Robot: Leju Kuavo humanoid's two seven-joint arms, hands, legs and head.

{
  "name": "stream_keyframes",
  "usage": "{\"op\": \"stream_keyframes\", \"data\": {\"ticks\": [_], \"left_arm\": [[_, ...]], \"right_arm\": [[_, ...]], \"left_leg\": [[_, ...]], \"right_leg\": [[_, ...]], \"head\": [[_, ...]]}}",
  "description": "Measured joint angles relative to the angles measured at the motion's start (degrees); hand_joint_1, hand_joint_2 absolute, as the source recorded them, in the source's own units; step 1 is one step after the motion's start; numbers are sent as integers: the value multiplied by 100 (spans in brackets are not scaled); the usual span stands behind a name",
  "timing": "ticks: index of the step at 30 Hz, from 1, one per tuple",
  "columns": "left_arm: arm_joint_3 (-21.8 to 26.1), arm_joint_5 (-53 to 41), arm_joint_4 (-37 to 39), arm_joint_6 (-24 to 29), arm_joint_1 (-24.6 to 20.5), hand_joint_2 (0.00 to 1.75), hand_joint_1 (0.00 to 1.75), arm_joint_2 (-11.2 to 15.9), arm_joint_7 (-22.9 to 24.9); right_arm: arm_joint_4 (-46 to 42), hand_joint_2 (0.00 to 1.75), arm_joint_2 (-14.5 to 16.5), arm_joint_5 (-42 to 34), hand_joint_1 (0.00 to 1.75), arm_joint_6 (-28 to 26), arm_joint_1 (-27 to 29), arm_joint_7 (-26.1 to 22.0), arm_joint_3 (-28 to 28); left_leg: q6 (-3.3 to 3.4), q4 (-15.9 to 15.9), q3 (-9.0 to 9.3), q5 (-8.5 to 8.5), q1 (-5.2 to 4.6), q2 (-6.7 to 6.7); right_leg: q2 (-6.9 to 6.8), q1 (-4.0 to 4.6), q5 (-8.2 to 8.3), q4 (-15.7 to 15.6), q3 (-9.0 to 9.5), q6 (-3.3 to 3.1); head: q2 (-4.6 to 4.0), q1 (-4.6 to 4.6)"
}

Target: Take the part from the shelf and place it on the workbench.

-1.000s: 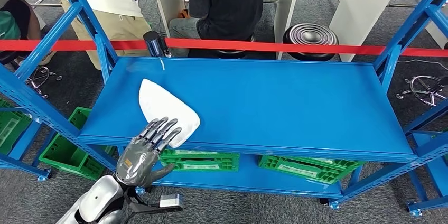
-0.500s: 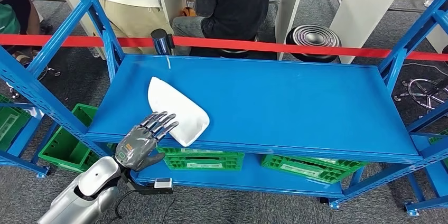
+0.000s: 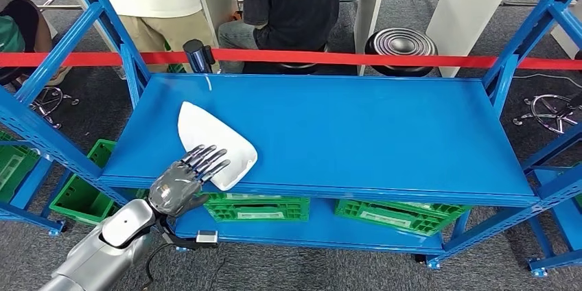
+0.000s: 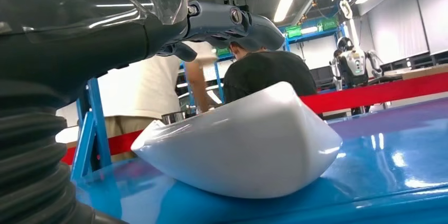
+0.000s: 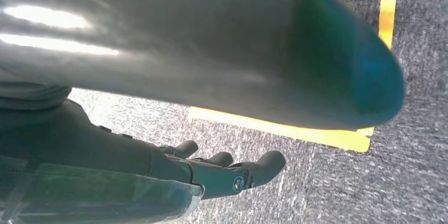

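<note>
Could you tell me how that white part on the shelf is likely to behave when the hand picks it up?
The white part looks like a rigid, glossy shell, so probably stiff but slippery. It rests on a curved underside on the shelf, so it may rock when pushed.

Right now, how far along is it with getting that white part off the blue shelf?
Early stage. Done: the left robot hand has reached the white part, fingers spread over its near end. In hand: no grip is visible; the part lies flat on the blue shelf. Left: grasping, lifting and carrying it to the workbench. The right robot hand hangs open over the floor.
</note>
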Motion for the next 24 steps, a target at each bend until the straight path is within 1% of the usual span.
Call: {"op": "stream_keyframes", "data": {"ticks": [1, 2, 3, 4, 5, 6, 7, 8, 10, 11, 12, 13, 14, 15, 16, 17, 18, 19, 20, 21, 22, 23, 24], "left_arm": [[-5, 1, 29, 9, -34, 175, 0, -1, -3], [-8, 2, 54, 18, -68, 175, 0, -2, -5], [-13, 4, 78, 24, -95, 175, 0, -2, -7], [-18, 6, 99, 28, -113, 175, 0, -2, -8], [-23, 8, 115, 32, -127, 175, 0, -2, -9], [-29, 8, 126, 33, -134, 175, 0, -7, -10], [-34, 8, 132, 34, -148, 175, 0, -14, -10], [-42, 8, 139, 34, -162, 175, 0, -24, -11], [-61, 21, 175, 32, -184, 175, 0, -50, -23], [-72, 37, 203, 30, -190, 175, 0, -66, -44], [-85, 68, 238, 30, -196, 175, 0, -85, -75], [-100, 117, 277, 31, -214, 175, 0, -107, -124], [-118, 188, 320, 31, -245, 175, 2, -130, -184], [-137, 292, 369, 28, -290, 175, 28, -158, -260], [-154, 413, 424, 19, -349, 175, 70, -184, -346], [-170, 536, 483, -3, -416, 175, 112, -210, -430], [-184, 647, 545, -35, -485, 175, 152, -237, -508], [-198, 732, 606, -74, -551, 175, 169, -261, -577], [-215, 793, 666, -112, -612, 175, 169, -286, -636], [-233, 838, 725, -137, -663, 175, 169, -308, -685], [-252, 870, 782, -152, -707, 175, 169, -327, -730], [-273, 891, 833, -158, -748, 175, 170, -342, -760], [-292, 907, 880, -159, -782, 175, 171, -356, -784]], "right_arm": [[-5, 0, 5, 0, 0, 1, -11, 0, 1], [-11, 0, 7, -1, 0, 3, -20, 1, 2], [-15, 0, 7, -1, 0, 5, -26, 1, 2], [-19, 0, 9, -1, 0, 7, -29, 2, 3], [-20, 0, 7, -1, 0, 10, -28, 2, 3], [-21, 0, 8, 0, 0, 11, -27, 2, 4], [-22, 0, 8, 0, 0, 13, -26, 2, 5], [-23, 0, 4, 0, 0, 13, -29, 2, 6], [-24, 0, -9, 1, 0, 12, -33, 3, 7], [-24, 0, -14, 3, 0, 12, -31, 5, 7], [-24, 0, -18, 7, 0, 13, -27, 8, 7], [-24, 0, -21, 16, 0, 13, -24, 10, 7], [-24, 0, -25, 28, 0, 14, -25, 13, 7], [-24, 0, -30, 43, 0, 14, -33, 13, 7], [-24, 0, -32, 59, 0, 15, -45, 13, 7], [-24, 0, -37, 72, 0, 16, -57, 13, 7], [-24, 0, -39, 82, 0, 20, -68, 12, 6], [-24, 0, -39, 87, 0, 24, -73, 11, 5], [-24, 0, -41, 90, 0, 27, -74, 8, 5], [-24, 0, -39, 91, 0, 30, -73, 2, 5], [-24, 0, -42, 91, 0, 31, -71, -10, 5], [-24, 0, -44, 88, 0, 32, -71, -24, 4], [-24, 0, -48, 84, 0, 34, -68, -37, 4]], "left_leg": [[51, -375, 186, 130, -13, -7], [99, -641, 315, 199, -35, -12], [134, -774, 375, 204, -56, -13], [155, -799, 384, 189, -75, -9], [176, -839, 406, 209, -87, -7], [195, -900, 444, 241, -79, 1], [221, -967, 482, 281, -68, 8], [241, -1027, 517, 317, -54, 15], [263, -1062, 517, 343, -52, 21], [262, -1058, 509, 342, -60, 20], [260, -1052, 504, 339, -67, 18], [252, -1039, 500, 334, -70, 15], [239, -1019, 497, 323, -70, 11], [218, -985, 493, 304, -68, 8], [188, -944, 481, 278, -79, 4], [160, -898, 462, 253, -87, 2], [135, -862, 442, 236, -97, 1], [115, -843, 425, 229, -103, 0], [104, -830, 415, 227, -94, 0], [85, -811, 398, 212, -84, -2], [56, -736, 362, 153, -73, -5], [21, -556, 281, 37, -61, -6], [-19, -255, 142, -130, -45, -7]], "right_leg": [[7, 17, 2, -3, 1, 4], [12, 20, 5, -7, -6, 11], [14, 20, 9, -14, -15, 24], [15, 20, 18, -25, -21, 48], [14, 17, 26, -43, -19, 75], [7, 20, 15, -26, -31, 95], [0, 27, -39, 66, -79, 98], [-6, 35, -139, 268, -179, 81], [-12, 33, -437, 970, -525, 36], [-12, 30, -548, 1302, -692, 38], [-13, 26, -589, 1488, -788, 62], [-13, 20, -539, 1451, -776, 107], [-17, 12, -407, 1188, -649, 165], [-29, 2, -244, 769, -444, 219], [-40, 3, -113, 401, -258, 240], [-46, 6, -26, 139, -124, 223], [-48, 15, 8, 12, -64, 187], [-42, 31, 7, 15, -67, 136], [-36, 28, 16, 10, -69, 95], [-33, 19, 23, 7, -69, 67], [-29, 4, 28, 3, -63, 38], [-24, -13, 34, -1, -58, 13], [-19, -19, 36, -2, -56, -5]], "head": [[0, 3], [0, 2], [0, 3], [0, 2], [0, 1], [0, 4], [0, 7], [0, 13], [0, 20], [0, 21], [0, 20], [0, 21], [0, 20], [0, 21], [0, 21], [0, 17], [0, 14], [0, 11], [0, 9], [0, 11], [0, 9], [0, 7], [0, 4]]}}
